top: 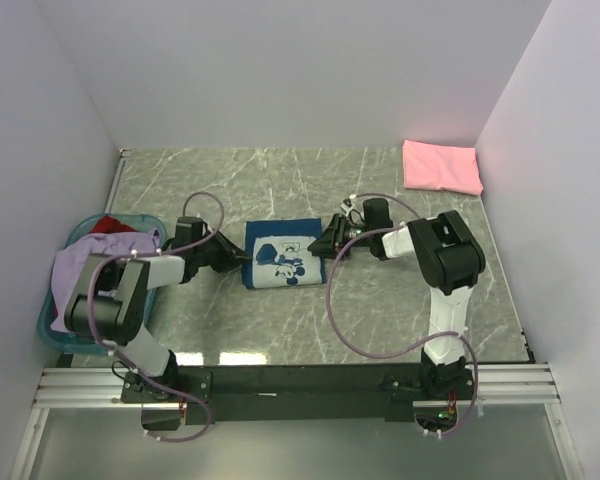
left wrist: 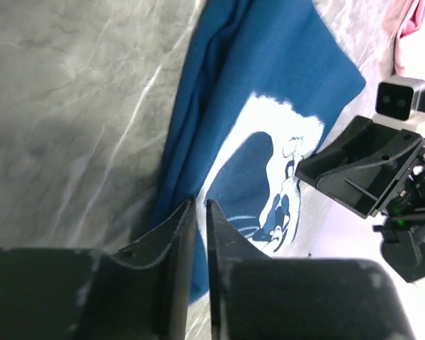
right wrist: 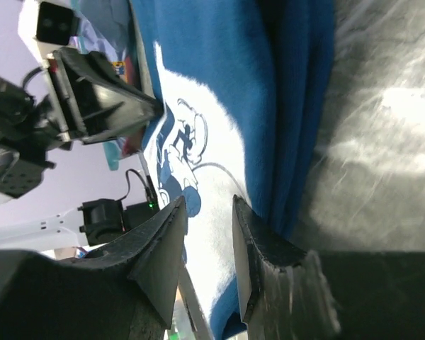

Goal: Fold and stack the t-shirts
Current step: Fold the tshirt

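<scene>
A navy t-shirt [top: 280, 258] with a pale print lies folded in the middle of the table. My left gripper [top: 238, 262] is at its left edge. In the left wrist view the jaws [left wrist: 200, 204] stand almost together, only a thin slit between them, over the shirt's folded edge [left wrist: 269, 71]. My right gripper [top: 328, 243] is at the shirt's right edge. Its fingers [right wrist: 207, 202] stand apart over the print and folded hem [right wrist: 219, 71], with cloth showing in the gap. A pink t-shirt [top: 440, 166] lies folded at the back right.
A teal basket [top: 48, 320] stands at the left edge, with a lavender t-shirt [top: 80, 268] and a red one [top: 108, 224] heaped in it. Purple cables loop over both arms. White walls close in the table on three sides.
</scene>
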